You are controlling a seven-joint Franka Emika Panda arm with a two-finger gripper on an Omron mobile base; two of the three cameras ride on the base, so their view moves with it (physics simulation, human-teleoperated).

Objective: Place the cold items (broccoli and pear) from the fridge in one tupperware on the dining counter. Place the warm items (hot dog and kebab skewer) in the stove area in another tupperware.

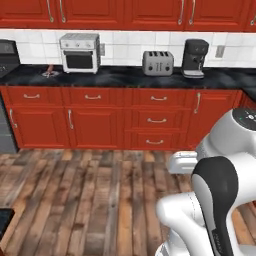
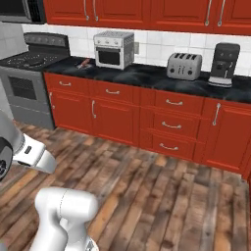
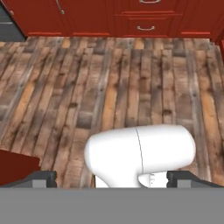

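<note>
Kebab skewer lay on the far counter left of the toaster oven; your gripper (empty) stood spread wide.

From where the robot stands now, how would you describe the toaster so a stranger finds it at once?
Look at the long black counter above the red cabinets. Three appliances stand on it in a row: a white toaster oven, then the toaster, then a dark coffee machine. The toaster is the middle one, low and silver-grey, the only one with slots on its top.
</note>
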